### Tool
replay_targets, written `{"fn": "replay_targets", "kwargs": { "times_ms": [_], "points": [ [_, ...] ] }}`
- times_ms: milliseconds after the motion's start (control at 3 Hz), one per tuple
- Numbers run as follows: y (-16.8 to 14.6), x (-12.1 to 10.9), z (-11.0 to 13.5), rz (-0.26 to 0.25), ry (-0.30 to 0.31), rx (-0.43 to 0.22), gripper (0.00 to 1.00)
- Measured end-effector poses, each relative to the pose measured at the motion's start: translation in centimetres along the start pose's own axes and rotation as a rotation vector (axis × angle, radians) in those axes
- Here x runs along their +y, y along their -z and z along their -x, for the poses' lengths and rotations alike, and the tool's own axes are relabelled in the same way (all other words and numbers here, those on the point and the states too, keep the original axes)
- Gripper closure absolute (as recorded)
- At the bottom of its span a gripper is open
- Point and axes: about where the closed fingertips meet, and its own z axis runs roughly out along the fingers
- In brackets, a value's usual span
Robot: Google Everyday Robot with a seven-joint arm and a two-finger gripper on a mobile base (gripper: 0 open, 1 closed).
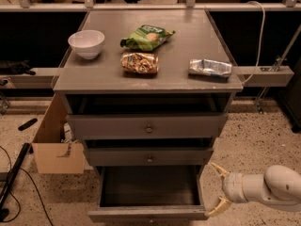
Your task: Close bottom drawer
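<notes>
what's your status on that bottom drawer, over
Tool open, at right front corner of bottom drawer. Drawer pulled well out. Nothing seen blocking its travel.

No legible print on green bag (pixel 146 36), brown packet (pixel 139 62), silver packet (pixel 210 68). Gripper (pixel 215 188) near right, beside bottom drawer (pixel 146 214), fingers spread.

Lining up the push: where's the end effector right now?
Lower right of the camera view: end effector, open, just right of the pulled-out bottom drawer.
</notes>
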Motion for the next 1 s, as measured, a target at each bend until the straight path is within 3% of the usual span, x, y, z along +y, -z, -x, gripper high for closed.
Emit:
{"fn": "replay_targets", "kwargs": {
  "times_ms": [333, 667, 1000],
  "points": [
    [-0.31, -0.04, -0.22, 0.003, -0.002, -0.007, 0.0],
    [-0.31, -0.04, -0.22, 0.003, -0.002, -0.007, 0.14],
    [-0.47, 0.0, -0.29, 0.004, -0.003, -0.005, 0.46]
  ]
}}
